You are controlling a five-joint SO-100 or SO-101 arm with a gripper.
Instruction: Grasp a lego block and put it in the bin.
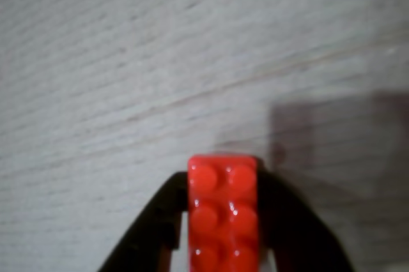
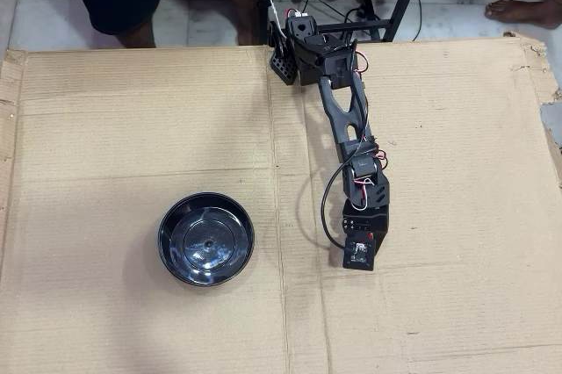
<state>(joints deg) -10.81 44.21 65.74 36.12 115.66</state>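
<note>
The lego block (image 1: 223, 214) sits between the two black fingers of your gripper (image 1: 223, 221) in the wrist view, the jaws closed against its long sides, studs facing the camera. In the overhead view the bin (image 2: 205, 239) rests on the cardboard (image 2: 132, 128), well left of the arm (image 2: 347, 119).

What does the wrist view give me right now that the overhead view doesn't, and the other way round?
Only the wrist view shows the red lego block, studs up, sitting between the gripper fingers, which press against its two long sides.

Only the overhead view shows the black bin, empty, off to the left of the arm, plus the arm's base and a person's legs beyond the far edge.

Both show the cardboard surface. The overhead view shows the arm's wrist end from above but not the block or fingers.
</note>
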